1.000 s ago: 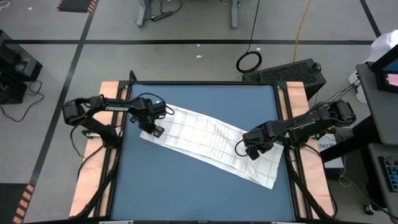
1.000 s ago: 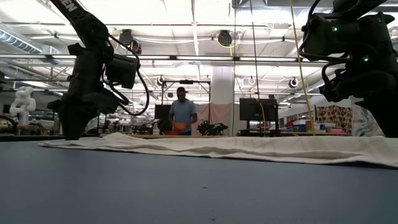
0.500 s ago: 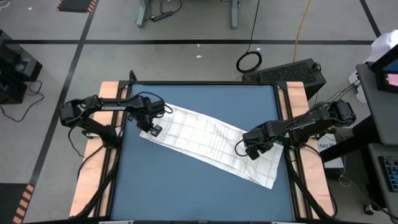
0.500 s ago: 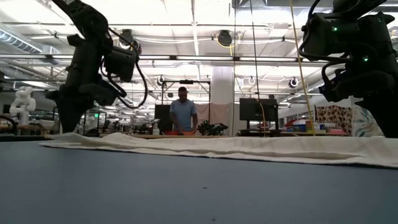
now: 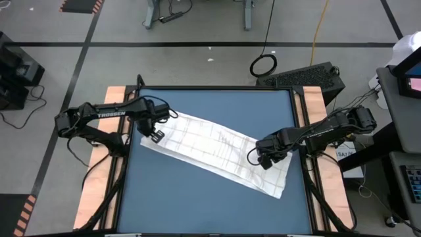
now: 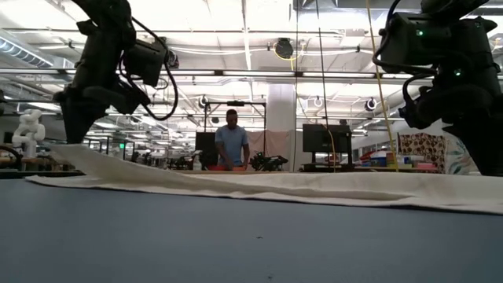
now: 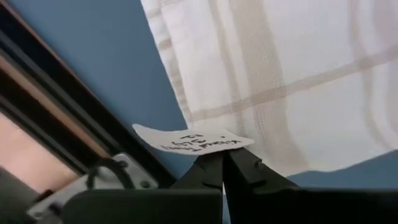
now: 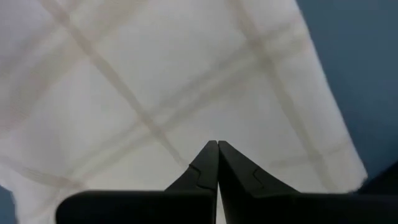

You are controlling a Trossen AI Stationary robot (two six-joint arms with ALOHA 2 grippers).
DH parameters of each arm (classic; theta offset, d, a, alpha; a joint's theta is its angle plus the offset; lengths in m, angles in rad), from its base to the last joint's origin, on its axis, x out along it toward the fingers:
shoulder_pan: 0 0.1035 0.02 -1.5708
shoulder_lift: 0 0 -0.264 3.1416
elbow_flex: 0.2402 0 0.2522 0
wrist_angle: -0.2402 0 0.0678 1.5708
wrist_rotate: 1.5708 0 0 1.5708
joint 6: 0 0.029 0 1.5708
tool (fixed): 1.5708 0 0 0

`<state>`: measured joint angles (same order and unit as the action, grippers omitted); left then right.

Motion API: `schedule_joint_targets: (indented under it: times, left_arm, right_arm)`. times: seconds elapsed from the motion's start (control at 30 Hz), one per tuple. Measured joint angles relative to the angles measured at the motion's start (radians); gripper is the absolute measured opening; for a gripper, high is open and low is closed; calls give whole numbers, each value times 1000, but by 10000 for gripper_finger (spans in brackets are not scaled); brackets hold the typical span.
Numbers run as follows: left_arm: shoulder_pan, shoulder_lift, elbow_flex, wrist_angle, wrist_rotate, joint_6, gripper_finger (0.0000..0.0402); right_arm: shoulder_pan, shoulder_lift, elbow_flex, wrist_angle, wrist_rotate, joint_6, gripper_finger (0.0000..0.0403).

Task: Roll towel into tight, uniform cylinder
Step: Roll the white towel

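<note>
The towel (image 5: 217, 155), white with thin grey grid lines, lies aslant across the blue table (image 5: 197, 210), from far left to near right. My left gripper (image 5: 156, 135) is shut on its left end, which stands partly raised (image 6: 82, 151) in the low view. From there the cloth slopes down to the table. My right gripper (image 5: 258, 159) points down, shut, on the towel near its right end, where the cloth (image 6: 440, 192) lies nearly flat. My left gripper pinches the towel's left end at its edge (image 7: 273, 158) between its two fingers, which point down from above. A small white label with handwriting (image 7: 193, 140) sticks out beside the fingertips. Only the upper part of that end is raised, and the rest stays down. My right gripper meets the towel's upper face (image 8: 217, 134) from above, a little in from its right end. The shut fingertips hide whether a fold lies between them. The cloth around them rests on the table.
The table's black frame and wooden side rail (image 7: 56, 124) run close to my left gripper. A black case (image 5: 309, 76) stands beyond the far right corner. A person (image 6: 230, 141) stands far back in the room. Bare blue table (image 5: 197, 210) lies near the front edge.
My left gripper has risen and gone a little toward the table's left edge. It has lifted only the upper part of the towel's left end while the middle and right stayed down. The towel's right end has shifted slightly toward the left.
</note>
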<state>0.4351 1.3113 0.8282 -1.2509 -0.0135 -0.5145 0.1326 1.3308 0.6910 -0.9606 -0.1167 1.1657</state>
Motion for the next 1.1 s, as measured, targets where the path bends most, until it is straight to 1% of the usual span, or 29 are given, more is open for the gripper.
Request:
schedule_joint_targets:
  times: [0.17, 0.47, 0.63, 0.77, 0.87, 1.03, 1.1]
  left_arm:
    - [5, 0, 1, -1, -7, 53, 0]
    - [5, 0, 1, 12, -18, 82, 0]
    - [5, 1, 1, 12, -17, 86, 0]
    - [5, 1, 1, -9, 41, 87, 0]
    - [5, 1, 1, -31, 88, 103, 0]
    - [5, 1, 8, -92, 100, 136, 0]
    - [5, 1, 21, -121, 97, 145, 0]
  right_arm:
    - [0, 0, 0, 32, 10, 19, 0]
    - [0, 0, 0, 72, 14, 5, 0]
    - [16, -43, 0, 110, 13, 1, 0]
    - [67, -87, 2, 167, 26, 9, 0]
    - [101, -86, -7, 197, 40, 42, 0]
    - [140, -77, -84, 342, 10, 111, 0]
    - [154, -77, -109, 363, 6, 154, 0]
